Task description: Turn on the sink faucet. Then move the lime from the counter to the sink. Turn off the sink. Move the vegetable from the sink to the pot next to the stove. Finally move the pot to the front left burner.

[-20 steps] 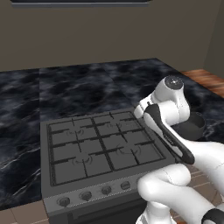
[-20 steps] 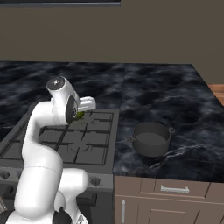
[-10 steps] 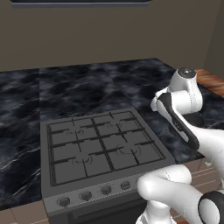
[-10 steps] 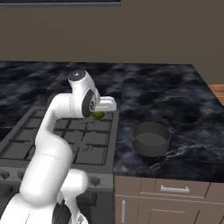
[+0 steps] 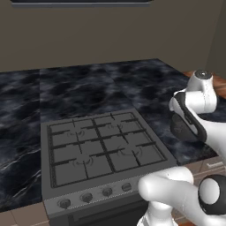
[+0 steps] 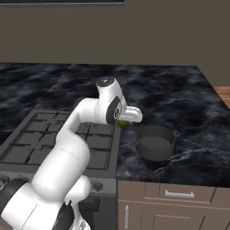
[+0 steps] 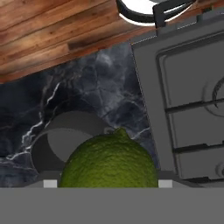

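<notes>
My gripper point(image 6: 126, 120) is shut on the yellow-green lime point(image 6: 122, 123) and holds it in the air just past the stove's right edge, to the left of the pot point(image 6: 155, 143). The hand view looks down past the lime point(image 7: 109, 161) at the dark grey pot point(image 7: 61, 142), which stands empty on the black marble counter point(image 7: 100, 83) lower down and to the right of it. The grey stove point(image 5: 101, 150) with black grates lies to the left, its front left burner point(image 5: 81, 162) bare. Sink and faucet are out of view.
Wooden floor point(image 7: 52, 30) shows beyond the counter's front edge in the hand view. Cabinet drawers point(image 6: 179, 195) sit under the counter below the pot. Black counter point(image 6: 179, 99) stretches behind and to the right of the pot. Stove knobs point(image 5: 95, 194) line the range front.
The arm has swung to the right across the stove with the lime in its grip, from over the grates to a spot beside the pot. The pot has stayed put.
</notes>
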Tool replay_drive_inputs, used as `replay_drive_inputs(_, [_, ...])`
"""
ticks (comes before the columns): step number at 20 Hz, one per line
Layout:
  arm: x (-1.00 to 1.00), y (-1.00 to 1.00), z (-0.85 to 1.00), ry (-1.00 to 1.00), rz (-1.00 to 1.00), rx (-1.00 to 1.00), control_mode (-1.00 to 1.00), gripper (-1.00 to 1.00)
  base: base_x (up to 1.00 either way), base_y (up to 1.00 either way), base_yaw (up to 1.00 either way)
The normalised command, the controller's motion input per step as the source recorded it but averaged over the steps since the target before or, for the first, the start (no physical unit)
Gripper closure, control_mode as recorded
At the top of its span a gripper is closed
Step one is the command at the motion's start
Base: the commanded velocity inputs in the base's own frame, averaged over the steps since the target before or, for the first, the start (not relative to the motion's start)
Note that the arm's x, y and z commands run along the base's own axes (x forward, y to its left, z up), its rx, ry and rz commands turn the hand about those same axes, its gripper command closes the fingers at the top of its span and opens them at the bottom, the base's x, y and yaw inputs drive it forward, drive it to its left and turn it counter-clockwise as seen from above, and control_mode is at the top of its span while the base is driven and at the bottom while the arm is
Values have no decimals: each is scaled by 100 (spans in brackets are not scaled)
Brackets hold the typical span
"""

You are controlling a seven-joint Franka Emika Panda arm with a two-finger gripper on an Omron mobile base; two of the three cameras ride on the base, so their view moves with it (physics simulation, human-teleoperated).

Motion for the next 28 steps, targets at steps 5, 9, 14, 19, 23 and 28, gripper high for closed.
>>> replay_drive_inputs(5, [17,-84,-21,1,-18,8,-100,100,0,0,0])
replay_drive_inputs(9, [11,-59,-14,6,-15,7,-100,100,0,0,0])
replay_drive_inputs(14, [30,-22,-22,9,-8,1,-100,100,0,0,0])
replay_drive_inputs(19, [27,-6,-35,11,-5,0,-100,100,0,0,0])
replay_drive_inputs(23, [24,-3,-36,6,0,1,-100,100,0,0,0])
replay_drive_inputs(28, [12,-2,-32,2,0,5,-100,100,0,0,0])
